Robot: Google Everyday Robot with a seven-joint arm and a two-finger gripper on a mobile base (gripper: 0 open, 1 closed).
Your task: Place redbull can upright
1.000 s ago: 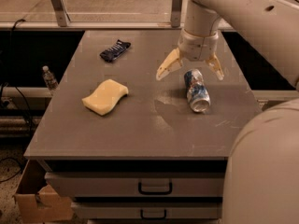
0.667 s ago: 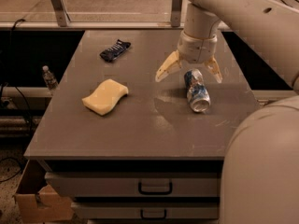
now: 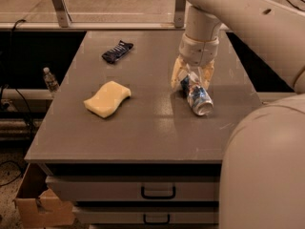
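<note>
The redbull can [image 3: 199,97], blue and silver with a shiny end facing the front, lies on its side on the grey table [image 3: 143,128], right of centre. My gripper [image 3: 192,78] comes down from above over the can's far end. Its two tan fingers [image 3: 177,74] stand close on either side of that end and appear to touch it. The can rests on the table top.
A yellow sponge [image 3: 107,99] lies left of centre. A dark blue crinkled wrapper [image 3: 117,51] lies at the back left. A plastic bottle [image 3: 49,79] stands beyond the table's left edge. Drawers [image 3: 157,192] sit below the front edge; a cardboard box [image 3: 40,204] is on the floor.
The fingers were spread wide on either side of the can; they have now drawn in around its far end. The can has turned slightly, its far end shifting a little to the left.
</note>
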